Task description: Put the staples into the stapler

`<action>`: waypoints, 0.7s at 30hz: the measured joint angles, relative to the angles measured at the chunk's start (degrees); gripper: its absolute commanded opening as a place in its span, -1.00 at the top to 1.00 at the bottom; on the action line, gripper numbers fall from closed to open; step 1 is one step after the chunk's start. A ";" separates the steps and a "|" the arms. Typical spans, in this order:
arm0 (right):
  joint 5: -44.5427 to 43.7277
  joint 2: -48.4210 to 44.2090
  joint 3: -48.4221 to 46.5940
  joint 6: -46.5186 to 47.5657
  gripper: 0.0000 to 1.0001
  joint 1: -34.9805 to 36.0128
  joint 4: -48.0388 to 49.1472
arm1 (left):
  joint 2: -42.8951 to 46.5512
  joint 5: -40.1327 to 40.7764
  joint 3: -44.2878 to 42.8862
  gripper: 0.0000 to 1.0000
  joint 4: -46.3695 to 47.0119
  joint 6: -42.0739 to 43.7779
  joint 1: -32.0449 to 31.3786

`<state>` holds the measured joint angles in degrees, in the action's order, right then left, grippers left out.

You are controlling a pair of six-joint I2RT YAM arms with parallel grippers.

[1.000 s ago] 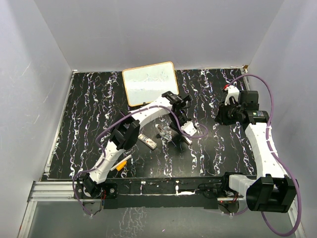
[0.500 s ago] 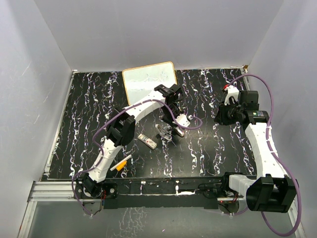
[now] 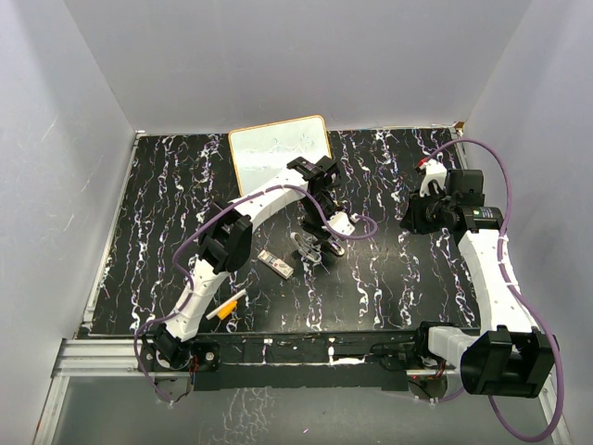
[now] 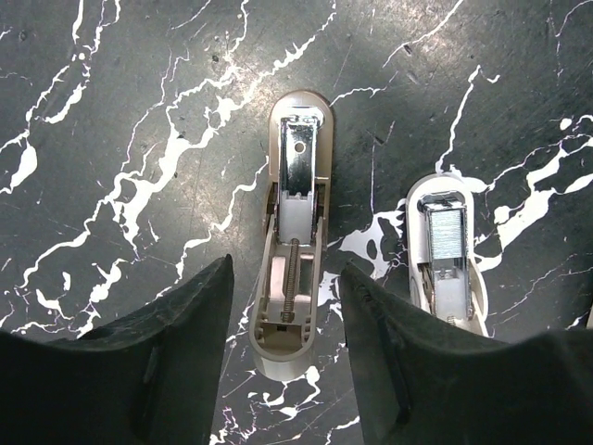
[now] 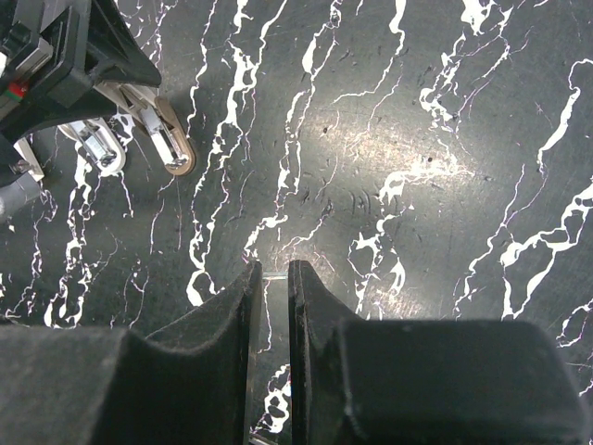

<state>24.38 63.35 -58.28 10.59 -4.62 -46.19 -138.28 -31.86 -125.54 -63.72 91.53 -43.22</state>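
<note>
Two staplers lie opened flat on the black marbled table, side by side. In the left wrist view each shows a spring and a chrome piece. My left gripper (image 4: 285, 269) is open above one stapler, one finger on each side of its near end, holding nothing. In the top view the staplers lie under the left gripper (image 3: 321, 221). The staples pack (image 3: 276, 264) lies just left of them. My right gripper (image 5: 275, 278) is shut above bare table, off to the right (image 3: 417, 215).
A whiteboard (image 3: 281, 155) lies at the back of the table. An orange-and-white marker pen (image 3: 226, 307) lies near the front left. The right wrist view shows the staplers (image 5: 171, 148) and the left gripper (image 5: 83, 46) at its upper left. Grey walls enclose the table.
My left gripper has shifted a little left and toward the back over the staplers. The right arm has not moved.
</note>
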 measured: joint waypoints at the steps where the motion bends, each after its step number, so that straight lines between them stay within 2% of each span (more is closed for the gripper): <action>1: 0.07 0.00 0.00 0.02 0.84 0.00 0.00 | 0.00 -0.17 0.00 -0.04 0.11 -0.02 0.00; 9: 1.53 0.35 0.00 1.36 0.84 0.00 0.09 | 0.13 -1.79 0.00 -0.32 0.63 -1.03 0.55; 13: 1.70 2.16 0.00 1.73 0.83 0.57 0.63 | 2.32 -4.92 1.70 -0.36 0.85 -3.52 2.21; 16: 0.20 4.17 0.00 1.79 0.84 3.26 1.81 | 9.05 -8.50 7.61 -0.37 1.95 -7.32 5.92; 21: -4.35 6.71 0.00 1.73 0.83 13.22 4.59 | 25.35 -13.49 19.69 -0.37 8.85 -17.51 15.78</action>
<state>20.03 70.06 -58.28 12.32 8.60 -41.60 -112.92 -45.34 -105.84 -54.87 74.02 -27.44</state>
